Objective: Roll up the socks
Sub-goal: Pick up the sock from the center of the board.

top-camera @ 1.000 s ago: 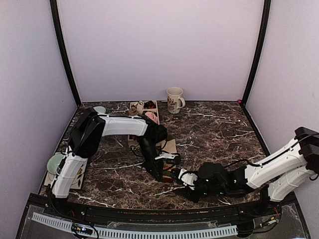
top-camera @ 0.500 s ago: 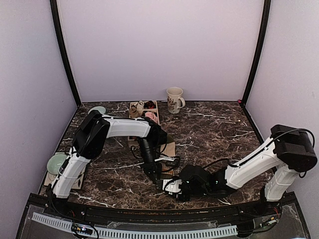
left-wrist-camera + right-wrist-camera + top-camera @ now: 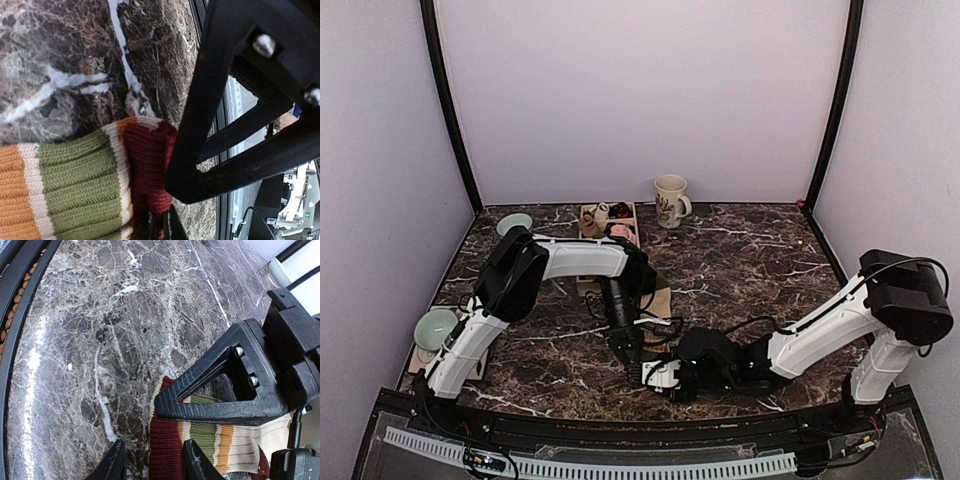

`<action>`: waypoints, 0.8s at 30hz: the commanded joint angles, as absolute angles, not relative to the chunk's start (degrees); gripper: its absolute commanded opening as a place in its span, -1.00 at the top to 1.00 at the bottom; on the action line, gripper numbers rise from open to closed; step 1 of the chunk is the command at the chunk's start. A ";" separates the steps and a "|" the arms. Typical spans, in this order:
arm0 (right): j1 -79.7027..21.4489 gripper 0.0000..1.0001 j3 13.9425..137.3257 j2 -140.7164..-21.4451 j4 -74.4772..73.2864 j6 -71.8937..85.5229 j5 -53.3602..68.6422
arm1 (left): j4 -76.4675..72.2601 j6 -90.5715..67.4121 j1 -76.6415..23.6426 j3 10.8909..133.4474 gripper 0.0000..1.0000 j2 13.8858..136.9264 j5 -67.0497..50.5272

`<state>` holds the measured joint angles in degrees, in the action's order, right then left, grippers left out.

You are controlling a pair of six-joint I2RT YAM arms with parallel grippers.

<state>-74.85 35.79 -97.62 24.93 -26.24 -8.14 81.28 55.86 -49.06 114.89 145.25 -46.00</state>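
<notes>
The striped sock [image 3: 220,437] lies on the dark marbled counter [image 3: 750,250], close to its near edge, where the two arms meet. The left tool [image 3: 161,227] points down at it from the far side and is closed, pinching the sock's maroon end. The right tool [image 3: 152,462] sits low at the right, its fingers parted and standing on either side of that same maroon end, one finger clear of the knit. Beyond the maroon end run cream, green and orange bands.
</notes>
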 commanded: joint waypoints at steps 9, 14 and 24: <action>-74.80 0.29 38.08 -102.04 26.29 -27.75 -6.08 | 79.00 54.47 -49.75 114.75 1.00 150.91 -35.23; -74.72 0.32 38.41 -102.53 25.50 -27.48 -6.59 | 78.81 54.17 -49.75 115.16 1.00 150.91 -34.86; -74.28 0.61 34.64 -103.53 27.59 -22.20 -7.51 | 78.82 54.14 -49.52 114.94 1.00 150.91 -35.10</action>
<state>-74.48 37.04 -102.08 27.83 -25.30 -7.49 83.77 54.22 -49.15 116.77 146.56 -45.78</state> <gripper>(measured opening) 0.166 0.043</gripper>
